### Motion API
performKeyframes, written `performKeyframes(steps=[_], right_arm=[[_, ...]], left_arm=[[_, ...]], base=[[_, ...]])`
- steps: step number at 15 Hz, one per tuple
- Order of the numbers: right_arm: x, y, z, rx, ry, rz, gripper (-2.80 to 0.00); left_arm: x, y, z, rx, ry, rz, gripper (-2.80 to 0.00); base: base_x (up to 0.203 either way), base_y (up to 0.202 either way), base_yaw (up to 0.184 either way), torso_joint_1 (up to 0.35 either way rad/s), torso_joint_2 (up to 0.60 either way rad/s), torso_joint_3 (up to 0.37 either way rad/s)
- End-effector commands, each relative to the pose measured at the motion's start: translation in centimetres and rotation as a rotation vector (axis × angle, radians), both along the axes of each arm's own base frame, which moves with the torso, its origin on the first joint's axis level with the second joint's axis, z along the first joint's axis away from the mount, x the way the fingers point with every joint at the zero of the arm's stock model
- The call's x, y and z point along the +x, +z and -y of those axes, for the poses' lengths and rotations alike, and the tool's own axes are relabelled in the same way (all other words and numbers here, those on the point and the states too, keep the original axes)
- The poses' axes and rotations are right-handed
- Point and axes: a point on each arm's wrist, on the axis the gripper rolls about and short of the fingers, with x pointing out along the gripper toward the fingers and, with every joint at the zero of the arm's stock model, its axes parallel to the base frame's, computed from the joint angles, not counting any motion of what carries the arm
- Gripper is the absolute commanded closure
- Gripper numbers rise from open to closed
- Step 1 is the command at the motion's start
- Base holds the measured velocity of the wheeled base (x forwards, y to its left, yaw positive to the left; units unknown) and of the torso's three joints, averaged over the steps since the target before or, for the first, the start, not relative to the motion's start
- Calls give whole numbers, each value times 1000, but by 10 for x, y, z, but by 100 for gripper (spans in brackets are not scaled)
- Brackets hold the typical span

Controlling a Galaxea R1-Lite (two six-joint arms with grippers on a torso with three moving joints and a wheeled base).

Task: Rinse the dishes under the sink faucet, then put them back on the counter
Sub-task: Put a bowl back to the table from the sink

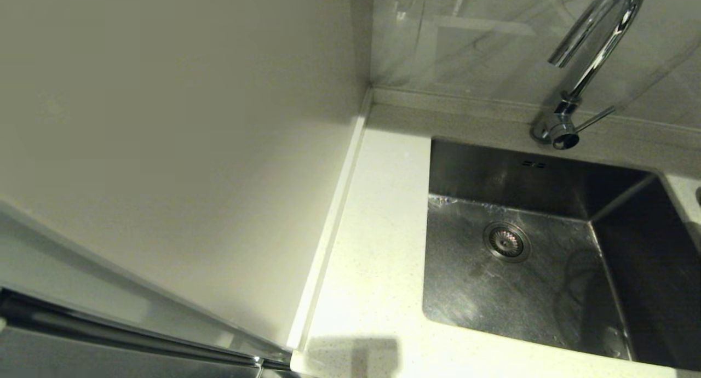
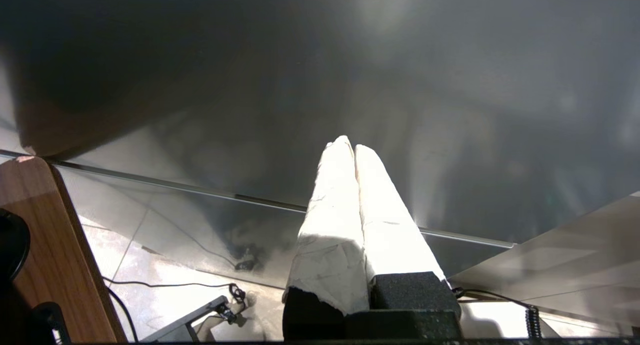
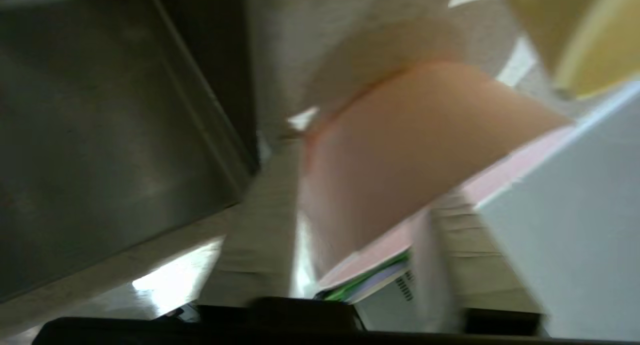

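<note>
Right wrist view shows my right gripper [image 3: 345, 265] straddling the pink bowl [image 3: 400, 150] beside the sink [image 3: 100, 110], seemingly to lift it for rinsing; grip uncertain. My left gripper [image 2: 352, 150] is clenched, parked away.

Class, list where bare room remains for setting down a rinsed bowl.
Free: the counter strip between raised edge and sink; the sink floor around the drain. Crowded: by the right tool, pink bowl, blue-white bowl and yellow-green bowl cluster. Left tool parked, shut.

Brushed steel sink [image 1: 547, 290], glossy chrome faucet [image 1: 594, 49].
</note>
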Motion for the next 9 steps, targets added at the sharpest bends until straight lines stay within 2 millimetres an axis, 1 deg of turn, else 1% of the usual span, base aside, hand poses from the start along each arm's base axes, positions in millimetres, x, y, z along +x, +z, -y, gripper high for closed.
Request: performKeyframes(steps=[1, 6, 9], right_arm=[[5, -1, 3, -2, 1, 3, -280], [10, 11, 8, -37, -7, 51, -280], [10, 19, 10, -58, -41, 92, -280]], left_arm=[[0, -1, 0, 0, 0, -3, 0], [0, -1, 0, 0, 0, -3, 0], [0, 0, 0, 0, 0, -1, 0]], base=[[0, 0, 0, 0, 0, 0], [0, 0, 0, 0, 0, 0], [0, 0, 0, 0, 0, 0]])
